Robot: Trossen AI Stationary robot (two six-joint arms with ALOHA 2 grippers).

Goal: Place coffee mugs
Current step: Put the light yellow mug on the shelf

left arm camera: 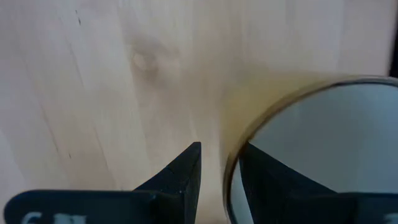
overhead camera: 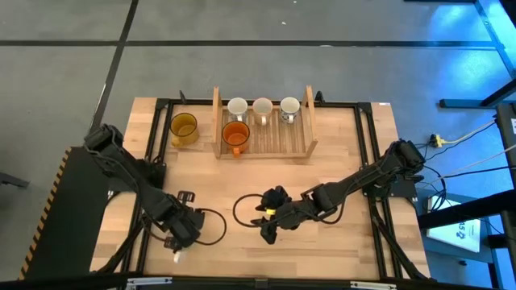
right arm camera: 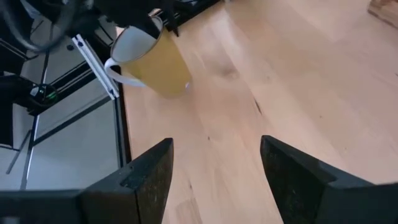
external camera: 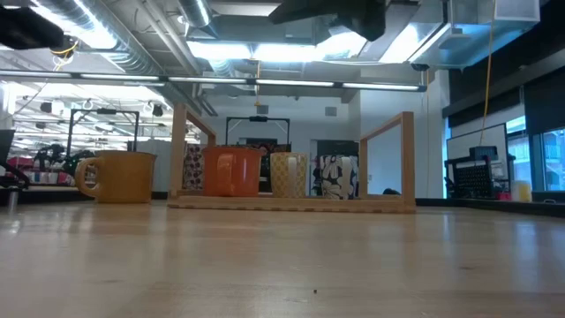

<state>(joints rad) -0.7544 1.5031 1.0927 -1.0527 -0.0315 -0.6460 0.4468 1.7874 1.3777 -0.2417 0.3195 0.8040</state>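
Note:
On the slatted wooden tray (overhead camera: 300, 150) three white mugs stand in the far row (overhead camera: 263, 109), and the orange mug (overhead camera: 235, 134) stands in front of them. The amber-yellow mug (overhead camera: 184, 129) stands on the table to the tray's left. My left gripper (overhead camera: 177, 242), near the table's near left corner, is part open at the rim of a mustard-yellow mug (right arm camera: 152, 59). My right gripper (overhead camera: 268, 232) hangs open and empty over the near middle of the table, pointing toward that mug. My left gripper straddles the mustard-yellow mug's rim (left arm camera: 233, 165), not yet holding it, one finger (left arm camera: 267, 183) inside the mug and the other (left arm camera: 183, 177) outside its wall. The mug is upright, handle (right arm camera: 118, 71) toward the table's near side. Whether its base touches the table I cannot tell.
The tray has tall wooden end posts (overhead camera: 216, 101). A black cable loop (overhead camera: 242, 211) sticks out from each gripper, above the table. Black frame rails (overhead camera: 372, 161) run along the table's sides. Bare wood lies between the grippers and the tray.

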